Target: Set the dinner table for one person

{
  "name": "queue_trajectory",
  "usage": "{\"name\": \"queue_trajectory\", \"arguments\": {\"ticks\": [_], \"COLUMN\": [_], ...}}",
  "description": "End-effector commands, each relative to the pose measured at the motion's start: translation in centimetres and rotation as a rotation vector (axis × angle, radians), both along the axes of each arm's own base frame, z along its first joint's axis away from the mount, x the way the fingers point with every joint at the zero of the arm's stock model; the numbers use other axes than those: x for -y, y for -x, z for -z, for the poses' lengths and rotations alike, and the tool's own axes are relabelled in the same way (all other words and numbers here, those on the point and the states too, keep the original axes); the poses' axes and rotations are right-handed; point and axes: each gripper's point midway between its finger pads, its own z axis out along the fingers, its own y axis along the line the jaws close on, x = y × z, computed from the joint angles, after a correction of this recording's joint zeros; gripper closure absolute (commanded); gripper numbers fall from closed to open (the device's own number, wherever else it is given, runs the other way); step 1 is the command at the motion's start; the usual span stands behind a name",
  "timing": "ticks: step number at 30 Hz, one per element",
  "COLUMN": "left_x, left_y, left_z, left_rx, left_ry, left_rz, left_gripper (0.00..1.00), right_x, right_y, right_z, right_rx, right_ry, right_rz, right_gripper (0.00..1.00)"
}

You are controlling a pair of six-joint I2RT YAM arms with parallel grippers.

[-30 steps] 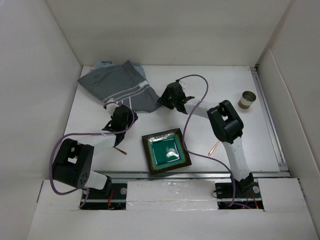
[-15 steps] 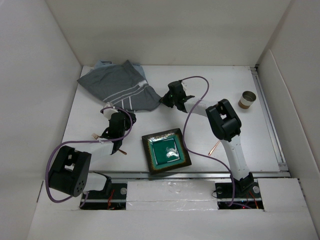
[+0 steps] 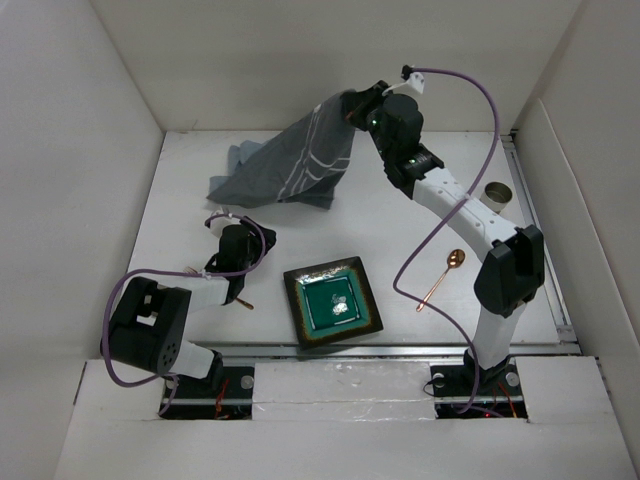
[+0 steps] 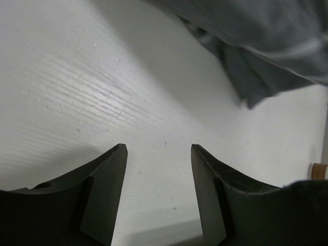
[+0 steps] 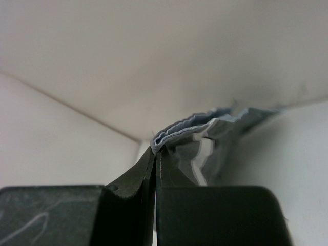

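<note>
My right gripper (image 3: 352,108) is shut on a corner of the grey white-striped cloth mat (image 3: 295,165) and holds it high; the mat hangs down to the white dinner table (image 3: 420,190) at the back left. In the right wrist view the mat's folded edge (image 5: 195,125) sticks out of the closed jaws of the gripper (image 5: 155,151). My left gripper (image 3: 238,225) is open and empty, low over bare table (image 4: 102,92), with the mat's lower edge (image 4: 256,51) ahead of it. A square green plate (image 3: 332,301) lies front centre.
A copper spoon (image 3: 442,277) lies right of the plate. A small brass cup (image 3: 496,197) stands upright at the right. A copper utensil tip (image 3: 243,303) pokes out beside the left arm. White walls enclose the table.
My right gripper has risen up and back with the mat's corner, lifting the mat off the table and dragging it right. The spoon is now uncovered. The left gripper has barely moved.
</note>
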Motion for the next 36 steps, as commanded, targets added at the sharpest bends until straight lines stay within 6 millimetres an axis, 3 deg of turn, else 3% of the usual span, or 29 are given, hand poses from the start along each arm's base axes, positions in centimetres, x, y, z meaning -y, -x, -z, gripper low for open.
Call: {"name": "queue_trajectory", "arguments": {"ticks": [1,2,5,6,12,14,19,20,21,24,26,28,29,31,32,33,34,36], "left_x": [1.3,1.5,2.5,2.9,5.0,4.8,4.7,4.7,5.5,7.7,7.8,7.5,7.5,5.5,4.8,3.9,2.3,0.7], "left_y": [-1.0,-1.0,-1.4,-1.5,-3.7,-4.3,-6.5,-6.5,-8.2,-10.6,-11.0,-12.4,-13.3,-14.7,-15.4,-15.6,-16.1,-16.8], "left_z": [-0.8,-0.4,-0.7,-0.8,-0.3,0.2,-1.7,0.2,-0.6,1.4,1.8,0.7,0.2,-0.7,-2.8,-4.3,-6.0,-13.0], "left_rx": [0.014,0.0,0.021,0.021,-0.023,-0.036,0.04,-0.016,-0.013,-0.093,-0.099,-0.059,-0.054,-0.043,0.003,0.04,0.084,0.218], "left_ry": [0.05,0.056,0.101,0.111,0.123,0.111,0.133,0.117,0.123,0.168,0.174,0.174,0.16,0.147,0.161,0.169,0.162,0.143], "left_rz": [0.041,0.045,0.079,0.091,0.165,0.145,0.079,0.079,0.09,0.157,0.146,0.111,0.1,0.057,0.049,0.041,0.014,-0.006], "left_gripper": [0.5,0.47,0.37,0.37,0.36,0.36,0.3,0.29,0.29,0.34,0.36,0.46,0.66,0.94,1.0,1.0,1.0,1.0], "right_x": [1.8,2.1,0.3,-0.1,-2.4,-2.5,-2.4,-2.5,-2.7,-3.2,-3.0,-2.9,-2.5,-2.6,-2.5,-2.0,-1.3,0.6], "right_y": [0.2,0.4,1.1,1.2,1.3,1.2,1.7,1.7,1.8,2.6,2.9,3.4,4.0,4.8,5.2,5.9,6.0,6.7], "right_z": [-2.7,-2.2,-1.9,-2.6,-1.9,-2.1,-1.7,-1.2,-1.1,-1.4,-2.0,-2.2,-3.2,-3.2,-3.6,-4.8,-4.6,-6.3], "right_rx": [0.104,0.103,0.108,0.123,0.125,0.125,0.126,0.121,0.121,0.123,0.132,0.138,0.154,0.157,0.163,0.182,0.176,0.198], "right_ry": [0.067,0.08,0.142,0.165,0.222,0.226,0.228,0.232,0.233,0.242,0.242,0.254,0.244,0.247,0.25,0.247,0.271,0.263], "right_rz": [0.099,0.106,0.079,0.08,0.048,0.045,0.032,0.027,0.014,-0.014,-0.018,-0.032,-0.033,-0.061,-0.071,-0.074,-0.065,-0.042], "right_gripper": [1.0,1.0,1.0,1.0,1.0,1.0,1.0,1.0,1.0,1.0,1.0,1.0,1.0,1.0,1.0,1.0,1.0,1.0]}}
